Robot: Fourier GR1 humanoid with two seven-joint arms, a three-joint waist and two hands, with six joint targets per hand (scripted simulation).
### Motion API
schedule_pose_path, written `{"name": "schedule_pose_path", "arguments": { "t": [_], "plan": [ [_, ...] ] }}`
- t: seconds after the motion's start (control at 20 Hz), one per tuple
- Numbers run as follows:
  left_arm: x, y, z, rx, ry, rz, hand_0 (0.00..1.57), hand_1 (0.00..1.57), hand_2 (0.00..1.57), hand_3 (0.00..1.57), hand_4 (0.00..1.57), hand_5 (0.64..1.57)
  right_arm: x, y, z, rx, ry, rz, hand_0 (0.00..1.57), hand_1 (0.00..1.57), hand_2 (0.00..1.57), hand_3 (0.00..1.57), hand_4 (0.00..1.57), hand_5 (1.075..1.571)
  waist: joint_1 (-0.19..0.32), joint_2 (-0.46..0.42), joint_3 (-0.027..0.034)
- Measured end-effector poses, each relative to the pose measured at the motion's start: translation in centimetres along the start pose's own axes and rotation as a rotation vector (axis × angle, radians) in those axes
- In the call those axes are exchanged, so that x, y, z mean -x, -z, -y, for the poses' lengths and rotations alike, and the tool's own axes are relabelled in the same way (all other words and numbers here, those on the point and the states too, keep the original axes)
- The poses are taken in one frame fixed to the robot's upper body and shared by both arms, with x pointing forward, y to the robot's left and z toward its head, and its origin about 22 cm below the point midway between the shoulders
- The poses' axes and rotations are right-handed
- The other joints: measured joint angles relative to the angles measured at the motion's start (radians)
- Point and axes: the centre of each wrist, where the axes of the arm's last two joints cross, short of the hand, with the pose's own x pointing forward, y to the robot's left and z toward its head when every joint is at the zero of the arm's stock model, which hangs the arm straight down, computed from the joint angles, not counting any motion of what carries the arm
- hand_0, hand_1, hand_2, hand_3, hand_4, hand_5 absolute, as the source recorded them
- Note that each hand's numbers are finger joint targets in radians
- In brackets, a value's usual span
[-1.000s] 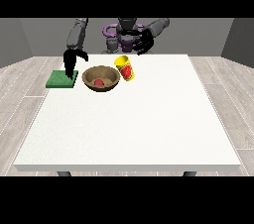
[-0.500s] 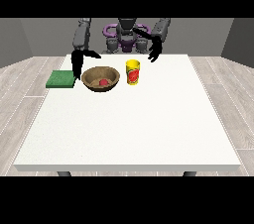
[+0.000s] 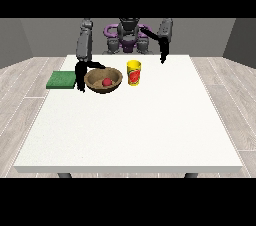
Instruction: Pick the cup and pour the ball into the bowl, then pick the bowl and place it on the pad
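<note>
The white surface [image 3: 130, 120] is seen carrying all the task's things in a cluster near its far edge at the view's left. Of these, the green pad [image 3: 61, 79] lies flat at the far left, and just beside it stands the brown bowl [image 3: 103, 80], upright, apart from the pad. The yellow cup [image 3: 133, 72], marked with red, is set upright just beside the bowl on its other side. The small red ball [image 3: 106, 82] is seen resting inside the bowl, so the pour is judged done and the bowl's move to the pad remains. The hand at the view's left [image 3: 80, 77] is held between pad and bowl, close by the bowl's rim; whether its fingers are spread or curled round the rim cannot be told. The hand at the view's right [image 3: 162, 56] hangs above the surface, well apart from the cup, its fingers likewise unreadable. A one-sided hold on the rim could tilt the bowl when lifted, and the ball might be rolled out; the cup could also be knocked.
</note>
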Motion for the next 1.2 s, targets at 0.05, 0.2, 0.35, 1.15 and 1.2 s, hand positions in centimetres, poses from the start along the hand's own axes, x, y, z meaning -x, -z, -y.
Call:
{"name": "schedule_pose_path", "arguments": {
  "t": [0.05, 0.2, 0.35, 1.15, 1.2],
  "plan": [
    [-0.2, -0.1, -0.1, 0.010, 0.000, 0.016, 0.00, 0.00, 0.00, 0.00, 0.00, 0.748, 0.3, -0.1, 0.4, 0.014, 0.005, 0.003, 0.00, 0.00, 0.00, 0.00, 0.00, 1.570, 0.014, 0.011, 0.0000],
    [-1.1, -0.1, -0.2, 0.010, 0.003, 0.058, 0.00, 0.00, 0.00, 0.00, 0.00, 0.752, 0.8, -0.6, 1.4, 0.070, 0.047, 0.031, 1.57, 1.57, 1.57, 0.92, 0.78, 1.553, 0.029, 0.032, -0.0160],
    [-1.6, 0.3, -1.0, 0.006, 0.007, 0.081, 0.00, 0.00, 0.00, 0.00, 0.00, 0.749, 0.5, -0.6, 2.7, 0.119, 0.054, 0.039, 1.57, 1.57, 1.57, 1.09, 0.82, 1.548, 0.036, 0.045, -0.0263],
    [5.5, -3.0, -4.3, -0.056, -0.011, -0.112, 0.00, 0.00, 0.00, 0.00, 0.00, 0.708, -3.0, 1.4, 2.8, 0.203, -0.058, -0.246, 1.57, 1.57, 1.57, 0.84, 0.90, 1.561, -0.053, -0.104, -0.0019],
    [6.0, -3.3, -4.3, -0.063, -0.009, -0.132, 0.00, 0.00, 0.00, 0.00, 0.00, 0.710, -3.4, 1.5, 2.9, 0.195, -0.070, -0.260, 1.57, 1.57, 1.57, 0.74, 0.90, 1.565, -0.068, -0.116, -0.0017]
  ]
}}
